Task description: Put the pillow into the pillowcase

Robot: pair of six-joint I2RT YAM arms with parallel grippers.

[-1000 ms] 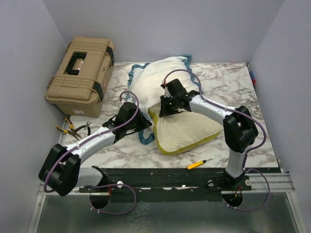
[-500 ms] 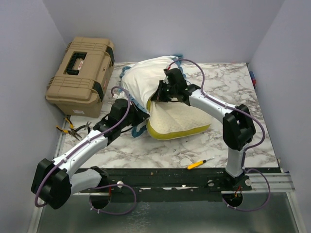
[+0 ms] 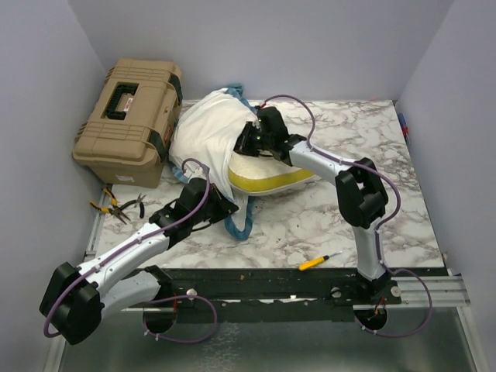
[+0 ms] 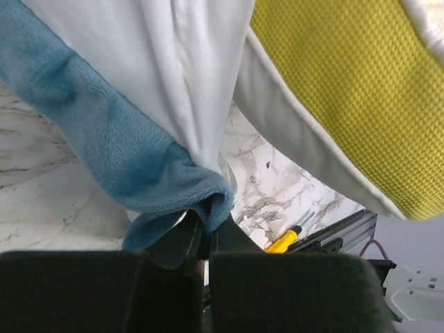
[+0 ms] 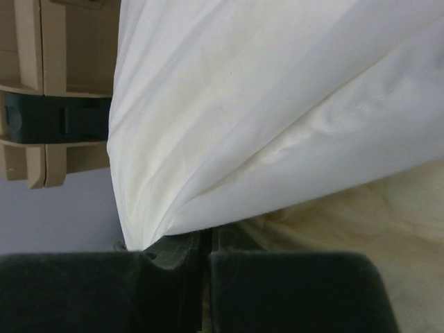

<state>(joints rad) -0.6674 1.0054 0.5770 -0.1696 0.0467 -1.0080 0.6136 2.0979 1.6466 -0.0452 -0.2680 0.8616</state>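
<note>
The pillowcase point(image 3: 205, 132) lies white side out at the back middle of the table, with blue trim point(image 3: 240, 225) hanging near its front. The cream pillow point(image 3: 271, 174) with its mustard band sticks out of the case's mouth to the right. My left gripper point(image 3: 225, 205) is shut on the blue trim and white fabric of the pillowcase point(image 4: 159, 166); the yellow pillow edge point(image 4: 347, 104) is to its right. My right gripper point(image 3: 246, 143) is shut on the white pillowcase fabric point(image 5: 263, 125) over the pillow point(image 5: 388, 229).
A tan tool case point(image 3: 132, 116) stands at the back left, touching the pillowcase; it also shows in the right wrist view point(image 5: 55, 83). Pliers point(image 3: 116, 205) lie left of my left arm. A yellow screwdriver point(image 3: 319, 261) lies near the front edge and also shows in the left wrist view point(image 4: 284, 241).
My right gripper pulled the pillowcase left and back over the pillow. The pillow has slid further into the case; less of it shows. The case now touches the tool case.
</note>
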